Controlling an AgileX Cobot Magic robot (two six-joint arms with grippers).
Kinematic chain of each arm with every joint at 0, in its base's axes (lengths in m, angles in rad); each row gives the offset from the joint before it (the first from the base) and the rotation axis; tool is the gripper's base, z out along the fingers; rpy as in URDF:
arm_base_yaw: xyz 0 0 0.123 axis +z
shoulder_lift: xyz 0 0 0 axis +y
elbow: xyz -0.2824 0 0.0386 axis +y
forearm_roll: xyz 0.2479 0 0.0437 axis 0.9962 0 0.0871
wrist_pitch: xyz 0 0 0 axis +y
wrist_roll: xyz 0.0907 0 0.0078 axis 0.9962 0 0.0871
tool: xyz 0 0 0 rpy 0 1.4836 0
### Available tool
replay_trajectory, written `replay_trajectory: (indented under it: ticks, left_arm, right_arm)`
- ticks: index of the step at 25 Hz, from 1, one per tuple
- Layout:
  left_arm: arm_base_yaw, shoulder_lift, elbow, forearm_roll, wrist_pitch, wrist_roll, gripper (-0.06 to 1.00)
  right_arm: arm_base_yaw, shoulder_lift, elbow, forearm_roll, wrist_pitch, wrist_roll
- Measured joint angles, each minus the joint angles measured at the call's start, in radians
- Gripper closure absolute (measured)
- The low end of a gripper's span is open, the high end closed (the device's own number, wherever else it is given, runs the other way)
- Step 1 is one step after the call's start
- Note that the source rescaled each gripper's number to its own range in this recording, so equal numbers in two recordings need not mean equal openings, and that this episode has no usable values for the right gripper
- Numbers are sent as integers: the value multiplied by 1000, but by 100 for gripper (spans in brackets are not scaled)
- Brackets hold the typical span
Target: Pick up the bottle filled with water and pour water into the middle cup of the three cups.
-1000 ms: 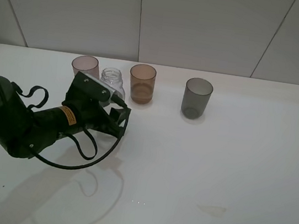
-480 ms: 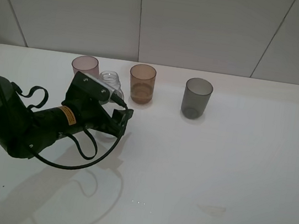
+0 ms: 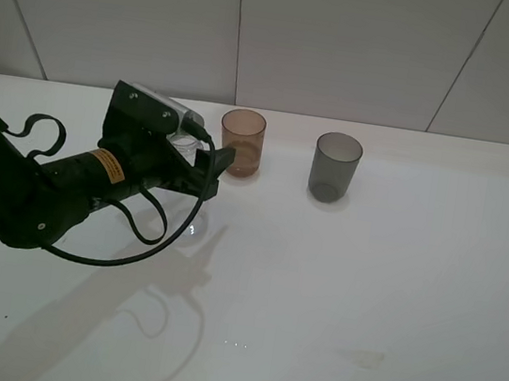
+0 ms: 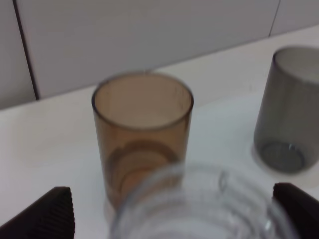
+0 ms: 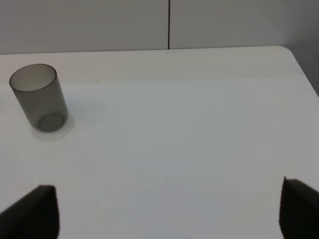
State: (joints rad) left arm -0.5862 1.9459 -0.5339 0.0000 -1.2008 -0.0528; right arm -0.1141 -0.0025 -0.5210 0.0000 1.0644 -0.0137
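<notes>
The clear bottle [image 3: 183, 145] stands left of the middle cup [image 3: 241, 141], an amber tumbler with a little liquid at its bottom. My left gripper [image 3: 198, 158] is open around the bottle's top. In the left wrist view the threaded neck [image 4: 199, 199] sits blurred between the two wide-apart fingertips [image 4: 52, 211], with a gap on the left side only, and the amber cup [image 4: 142, 134] stands just beyond it. The dark grey cup [image 3: 335, 167] is further right. Of the three cups, the third is hidden behind my left arm. My right gripper [image 5: 164, 214] is open over bare table.
The white table [image 3: 364, 291] ends at a tiled wall just behind the cups. The right wrist view shows the grey cup [image 5: 39, 97] far ahead and the table's corner [image 5: 286, 50]. A faint stain [image 3: 362, 358] lies near the front.
My left gripper has risen but is still around the bottle's top, with the arm now covering the left cup. The bottle stays on the table.
</notes>
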Motion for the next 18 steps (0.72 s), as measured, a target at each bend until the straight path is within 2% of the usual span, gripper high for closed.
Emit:
replay_trajectory:
  ticks: [4,6,8,10,12,18]
  left_arm:
    - [0,-152,2,0,7,-19,-6]
    - [0,-247,3,-15,68,-52,-6]
    - [0,-368,4,-48,178,-66,-6]
    - [0,-488,-5,-105,349,-56,-6]
    - [1,-616,-21,-145,534,-6,-6]
    - [14,-935,-121,-161,1176,212,-6]
  right_arm:
    - [0,0,0,0,0,0]
    - [0,0,0,0,0,0]
    - [0,0,0,0,0,0]
    - [0,0,0,0,0,0]
    - [0,0,0,0,0,0]
    - [0,0,0,0,0,0]
